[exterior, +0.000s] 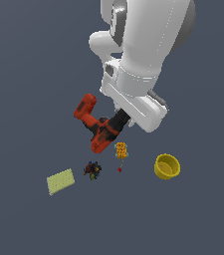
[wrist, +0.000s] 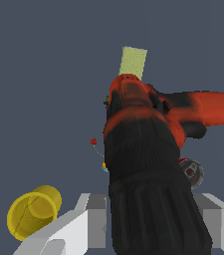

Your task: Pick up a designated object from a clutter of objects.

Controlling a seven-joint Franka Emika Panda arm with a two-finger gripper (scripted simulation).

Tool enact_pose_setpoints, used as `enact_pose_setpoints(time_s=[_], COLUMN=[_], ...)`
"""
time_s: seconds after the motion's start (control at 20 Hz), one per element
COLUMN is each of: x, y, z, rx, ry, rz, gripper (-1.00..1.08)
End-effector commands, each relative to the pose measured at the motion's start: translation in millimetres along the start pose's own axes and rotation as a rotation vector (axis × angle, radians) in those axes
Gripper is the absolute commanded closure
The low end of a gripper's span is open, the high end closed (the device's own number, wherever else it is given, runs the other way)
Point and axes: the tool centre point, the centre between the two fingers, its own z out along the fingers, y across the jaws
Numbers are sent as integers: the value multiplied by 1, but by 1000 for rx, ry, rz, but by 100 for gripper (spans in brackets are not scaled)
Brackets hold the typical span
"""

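Drill [exterior: 99, 128] caught at its black chuck end by the hand [exterior: 121, 119] of a white Panda arm [exterior: 143, 55], the red body and handle sticking out toward the exterior view's left. The wrist view looks straight down the black barrel, which fills the space between the two pale fingers [wrist: 78, 224], so the hand appears closed on the drill [wrist: 143, 164], though the contact faces themselves are hidden behind the tool. Gripping the chuck end rather than the bulky handle looks like a choice of the narrowest part that fits between the fingers; it leaves the heavy handle hanging off to one side, which could twist the tool in the grasp. Whether the drill is clear of the desk [exterior: 24, 74] cannot be told for certain, but in the wrist view the other items read as lying well below it, suggesting it is lifted. The rest of the clutter lies spread out: a sponge [exterior: 60, 181] toward the exterior view's lower left, a small dark multicoloured thing [exterior: 92, 170] near it, an orange-yellow block toy [exterior: 121, 150] just beside the drill's lower end, and a yellow bowl [exterior: 167, 166] toward the right. A can [wrist: 190, 172] shows only in the wrist view, partly behind the drill. Nothing appears to block a straight rise.
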Motion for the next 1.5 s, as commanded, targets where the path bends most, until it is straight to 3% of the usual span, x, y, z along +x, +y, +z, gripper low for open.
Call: enact_pose_setpoints(time_s=[0.0,0.6,1.0,1.45], x=[0,-1,0,12], y=[-7,-25,-24,-21], z=[-22,-64,-66,-100], rx=[5,4,-2,-2], ry=[3,3,0,0], rz=[1,1,0,0], gripper=[108,108,108,108])
